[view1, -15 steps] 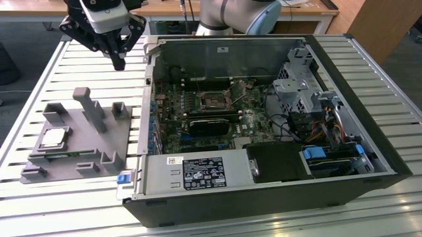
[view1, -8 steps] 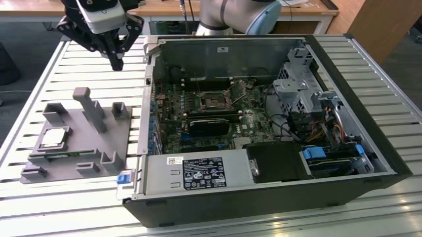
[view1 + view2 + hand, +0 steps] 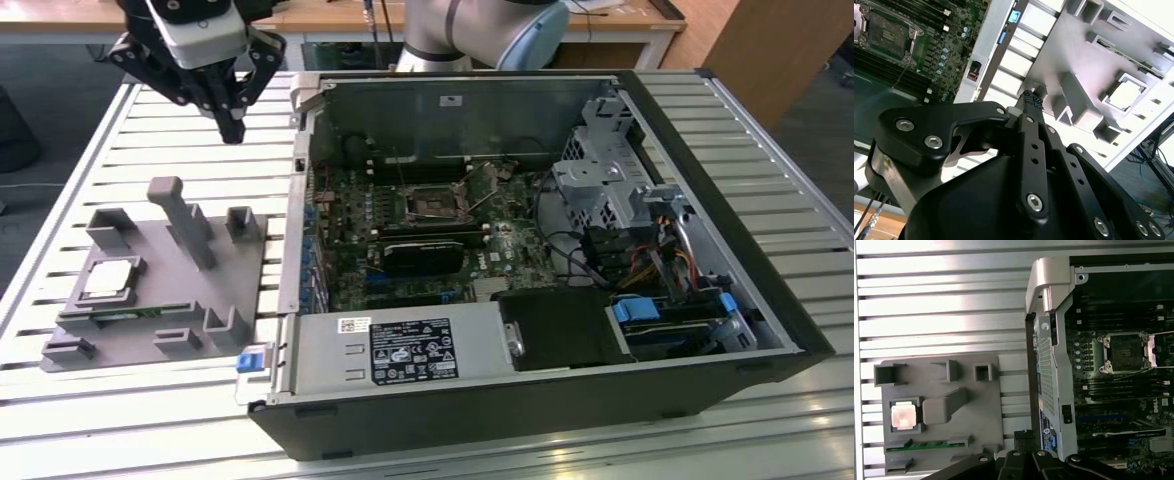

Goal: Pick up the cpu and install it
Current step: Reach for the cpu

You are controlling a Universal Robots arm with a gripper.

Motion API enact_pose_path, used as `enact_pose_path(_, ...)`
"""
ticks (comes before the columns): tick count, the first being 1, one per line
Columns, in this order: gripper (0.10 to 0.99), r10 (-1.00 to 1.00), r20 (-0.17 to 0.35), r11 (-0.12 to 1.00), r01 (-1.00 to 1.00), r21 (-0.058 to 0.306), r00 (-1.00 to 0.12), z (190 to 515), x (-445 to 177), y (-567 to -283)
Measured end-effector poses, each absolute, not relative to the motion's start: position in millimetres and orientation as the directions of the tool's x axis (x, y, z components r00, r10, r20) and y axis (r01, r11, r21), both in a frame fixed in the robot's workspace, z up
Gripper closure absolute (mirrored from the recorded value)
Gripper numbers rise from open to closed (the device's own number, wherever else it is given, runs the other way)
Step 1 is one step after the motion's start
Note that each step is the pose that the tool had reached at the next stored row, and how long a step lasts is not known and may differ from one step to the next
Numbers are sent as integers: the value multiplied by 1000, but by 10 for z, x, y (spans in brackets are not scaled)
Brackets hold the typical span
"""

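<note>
Hand [image 3: 231,130] poised above the slatted tabletop [image 3: 107,170], fingers drawn narrow and holding nothing. The cpu [image 3: 107,278] lies in its recess on the grey tray [image 3: 160,290], not yet picked up. The motherboard socket [image 3: 434,203] is empty, so the whole task appears left to do

The space above the grey tray [image 3: 240,280] is open, and the gripper [image 3: 230,128] hangs over the slatted table [image 3: 160,150] between the tray and the computer case, touching nothing. On the tray, a tall slanted post [image 3: 183,220] and low blocks [image 3: 240,222] rise near the cpu [image 3: 107,280]. The cpu lies uncovered, with open room straight above it. On the exterior view's right of the tray, the computer case wall [image 3: 296,230] stands close, leaving a narrow strip of bare slats.
</note>
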State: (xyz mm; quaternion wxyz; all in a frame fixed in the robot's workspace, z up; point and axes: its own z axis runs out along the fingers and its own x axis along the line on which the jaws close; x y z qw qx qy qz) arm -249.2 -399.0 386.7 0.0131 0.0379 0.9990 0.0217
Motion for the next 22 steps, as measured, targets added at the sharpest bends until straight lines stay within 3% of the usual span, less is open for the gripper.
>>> enact_pose_path(22, 980, 76, -24, 996, 75, 44, -997, 3857, -2681, -3989)
